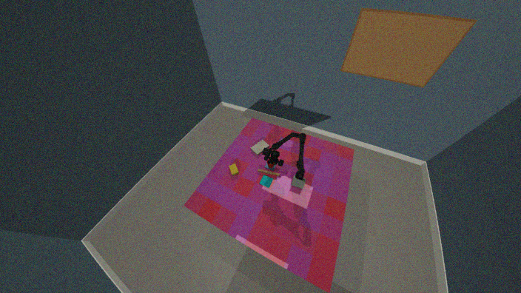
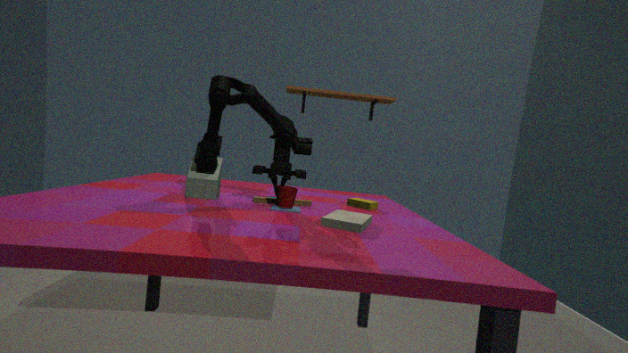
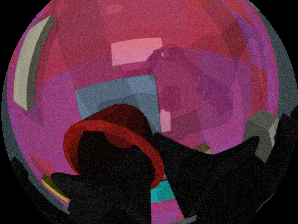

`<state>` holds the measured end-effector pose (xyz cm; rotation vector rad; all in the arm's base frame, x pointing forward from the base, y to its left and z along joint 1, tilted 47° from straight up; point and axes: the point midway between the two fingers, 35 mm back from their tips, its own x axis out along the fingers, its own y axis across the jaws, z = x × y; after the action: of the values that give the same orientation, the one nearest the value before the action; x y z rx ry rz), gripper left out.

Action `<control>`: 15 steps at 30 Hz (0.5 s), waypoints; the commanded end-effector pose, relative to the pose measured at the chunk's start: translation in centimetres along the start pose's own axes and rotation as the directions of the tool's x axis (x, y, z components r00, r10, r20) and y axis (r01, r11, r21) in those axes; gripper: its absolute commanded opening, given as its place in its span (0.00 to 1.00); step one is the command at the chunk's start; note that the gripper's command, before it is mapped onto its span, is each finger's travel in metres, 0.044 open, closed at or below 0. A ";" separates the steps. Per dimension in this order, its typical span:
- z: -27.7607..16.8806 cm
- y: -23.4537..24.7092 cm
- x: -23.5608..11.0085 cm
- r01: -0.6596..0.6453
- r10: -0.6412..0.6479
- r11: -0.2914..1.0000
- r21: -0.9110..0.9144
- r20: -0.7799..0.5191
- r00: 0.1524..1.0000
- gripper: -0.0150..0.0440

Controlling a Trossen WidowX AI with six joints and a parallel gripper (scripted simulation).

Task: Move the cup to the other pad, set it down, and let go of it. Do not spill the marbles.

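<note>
A red cup (image 2: 286, 196) (image 3: 107, 121) stands upright on a thin blue-grey pad (image 2: 284, 209) (image 3: 100, 96) near the middle of the table. My gripper (image 2: 281, 182) (image 1: 271, 162) (image 3: 150, 139) reaches straight down and is shut on the cup's rim. In the top view the gripper hides most of the cup. A teal pad (image 1: 266, 180) (image 3: 161, 193) lies flat on the other side of a low tan strip (image 1: 269, 172) (image 2: 263, 200). The marbles are hidden inside the cup.
A yellow block (image 1: 233, 169) (image 2: 362, 203) and a flat beige block (image 1: 260, 147) (image 2: 346, 220) lie to one side of the cup. The arm's base stands on a pale block (image 1: 298, 182) (image 2: 203, 184). A wooden shelf (image 2: 341, 94) hangs on the back wall.
</note>
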<state>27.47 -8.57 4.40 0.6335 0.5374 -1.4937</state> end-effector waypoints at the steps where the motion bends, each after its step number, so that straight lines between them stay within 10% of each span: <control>1: 0.0 0.2 -1.2 -0.004 0.004 1.000 0.006 -0.003 1.000 0.25; 15: -0.2 0.1 -4.1 -0.003 0.003 1.000 0.001 0.000 1.000 0.25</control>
<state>27.50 -5.55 6.94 0.6286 0.5369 -1.4871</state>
